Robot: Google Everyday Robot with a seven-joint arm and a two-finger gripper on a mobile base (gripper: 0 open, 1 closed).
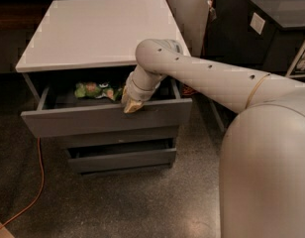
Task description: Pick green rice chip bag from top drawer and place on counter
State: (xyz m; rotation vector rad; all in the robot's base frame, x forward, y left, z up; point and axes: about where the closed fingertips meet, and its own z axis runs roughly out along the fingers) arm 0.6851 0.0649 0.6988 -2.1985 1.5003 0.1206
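The top drawer [103, 120] of the grey cabinet stands pulled open. The green rice chip bag [98, 90] lies inside it, near the back, left of centre. My gripper [131, 104] hangs at the drawer's front edge, just right of the bag and apart from it. The arm reaches in from the right, over the drawer's right half. The white counter [98, 31] on top of the cabinet is bare.
A lower grey drawer [123, 157] is slightly open beneath. A dark black cabinet [261, 29] with a round hole stands at the right. An orange cable [36, 192] runs over the speckled floor at the left. My own body fills the lower right.
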